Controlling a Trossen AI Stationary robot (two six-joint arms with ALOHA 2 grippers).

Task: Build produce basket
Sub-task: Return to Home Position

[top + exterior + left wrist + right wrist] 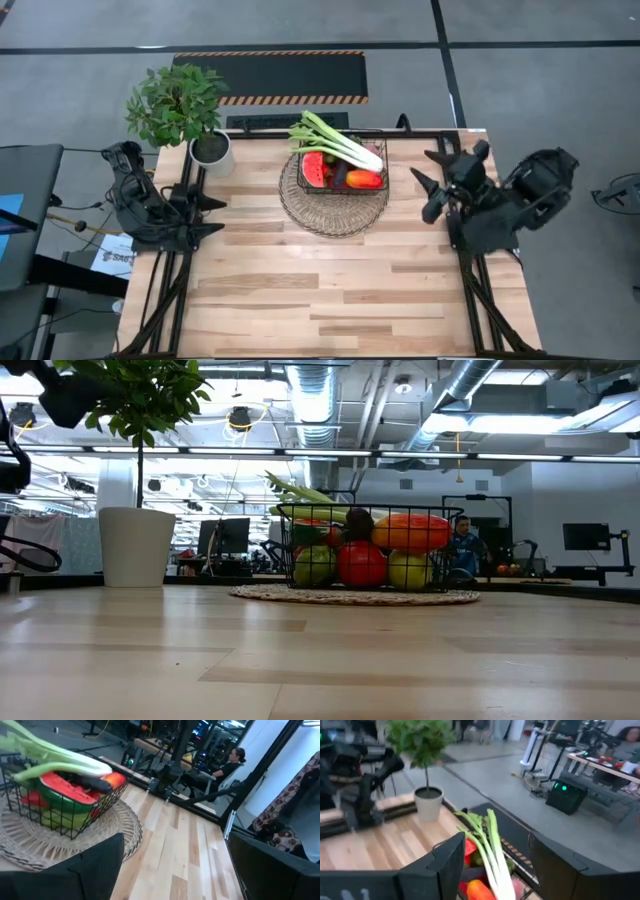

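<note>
Filled basket (299, 178) rests on tray (330, 222). Left arm (150, 205) and right arm (500, 205) flank it, well apart, jaws released and empty. We judge the task is still under way; next, the right arm needs to reach out over the basket.

The table (330, 290) is smooth pale wood with a soft sheen. The basket (283, 550) is thin dark wire; the tray (260, 594) beneath it is pale and woven.
</note>
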